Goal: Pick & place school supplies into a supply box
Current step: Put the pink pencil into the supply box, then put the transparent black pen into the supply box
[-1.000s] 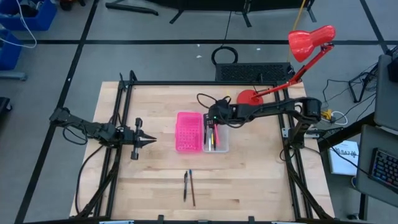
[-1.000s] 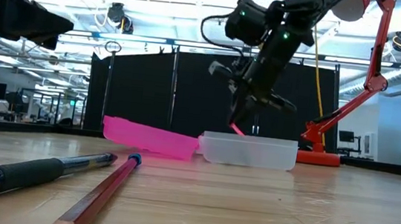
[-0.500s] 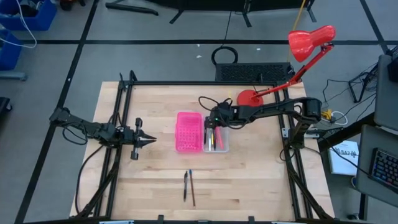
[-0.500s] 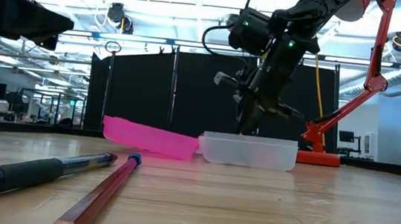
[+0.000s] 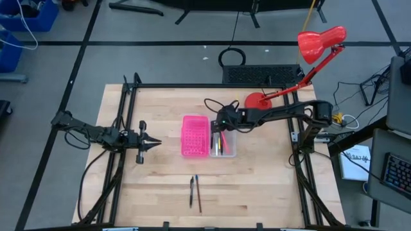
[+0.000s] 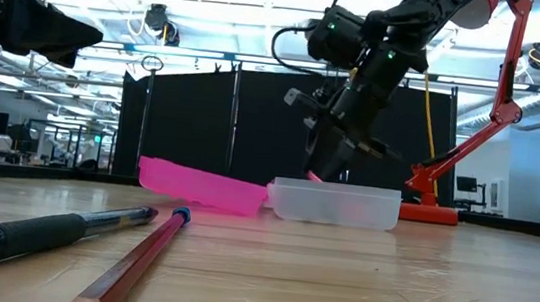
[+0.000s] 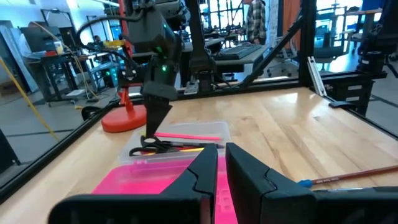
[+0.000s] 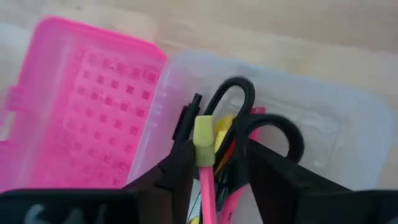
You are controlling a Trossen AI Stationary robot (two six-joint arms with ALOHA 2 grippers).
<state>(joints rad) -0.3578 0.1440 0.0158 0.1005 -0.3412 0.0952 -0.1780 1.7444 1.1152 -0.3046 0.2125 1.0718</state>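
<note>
The right hand [image 5: 218, 126] hangs right over the far end of the box [image 5: 231, 146], near the middle of the bench [image 5: 270, 186], fingers pointing down into it. In the right wrist view a pink pen [image 8: 205, 186] with a pale yellow-green cap runs up between its fingers, and the hand is opening to let go of that pen, with the tip down in the box. Beneath it lie the scissors [image 8: 249, 124], black loops toward the far end, alongside a yellow pencil [image 5: 217, 145] and more pink. So this is the drop: the pen is in place over the box, and to my eye the release is under way.

Touching the box on its left side sits the pink panel [image 5: 194, 135]. Well apart, near the front edge, a black pen [image 5: 191, 191] and a red-brown pencil [image 5: 198, 194] lie side by side, not yet picked.

Next call: finish opening the fingers, lift straight up clear of the scissors loops, then head for that front pair.

The left hand [image 5: 156, 144] waits over the left part of the bench, fingers nearly together, holding nothing.
</note>
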